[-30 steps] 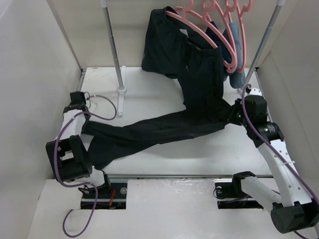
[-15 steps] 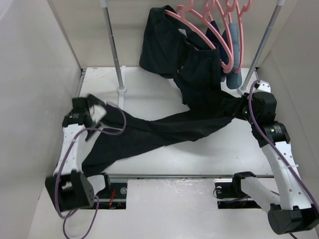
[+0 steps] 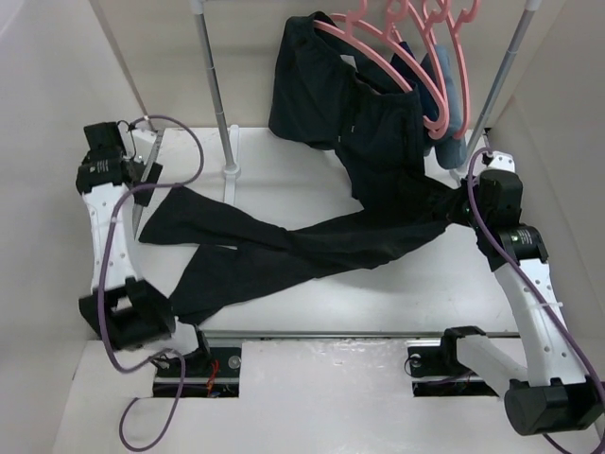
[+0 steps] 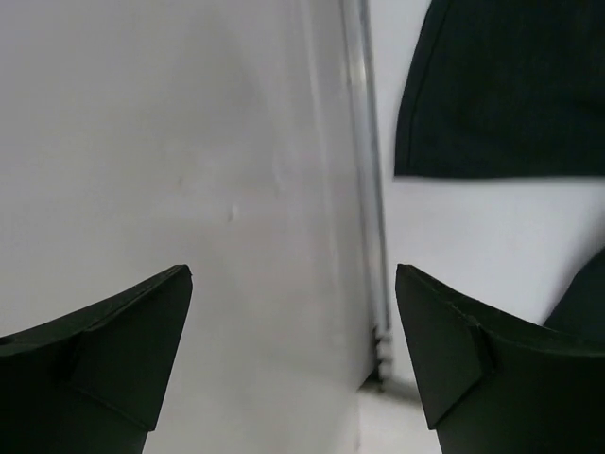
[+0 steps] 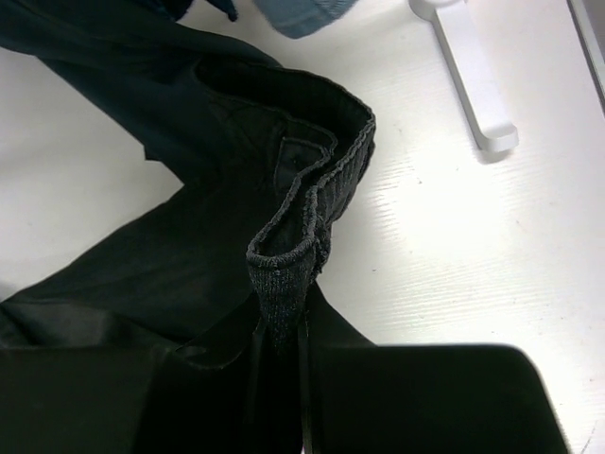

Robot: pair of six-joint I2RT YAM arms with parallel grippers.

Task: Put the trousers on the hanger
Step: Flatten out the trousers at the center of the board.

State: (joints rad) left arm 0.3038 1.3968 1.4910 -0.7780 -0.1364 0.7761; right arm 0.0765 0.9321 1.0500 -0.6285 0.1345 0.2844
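The long black trousers [image 3: 312, 246] lie across the table, both legs stretched toward the left. My right gripper [image 3: 459, 206] is shut on their waistband [image 5: 307, 222] at the right side, the ribbed band pinched between its jaws [image 5: 281, 331]. My left gripper [image 3: 144, 175] is open and holds nothing, near the left wall at the back. In the left wrist view its fingers [image 4: 473, 369] frame the wall and the table edge, with a trouser leg end [image 4: 501, 85] beyond them. The hanger [image 3: 378, 47] is pink and hangs with others alike on the rail at the back.
A shorter black garment [image 3: 312, 85] hangs on the front pink hanger, above the trousers' upper part. Navy and light-blue garments [image 3: 444, 85] hang behind it. Rack posts [image 3: 219, 104] [image 3: 496, 85] stand on white feet [image 5: 468, 76]. White walls [image 3: 76, 142] close in both sides.
My left gripper has opened, let go of the trouser leg and swung to the back left. The leg now lies spread on the table. The right gripper keeps its grip.
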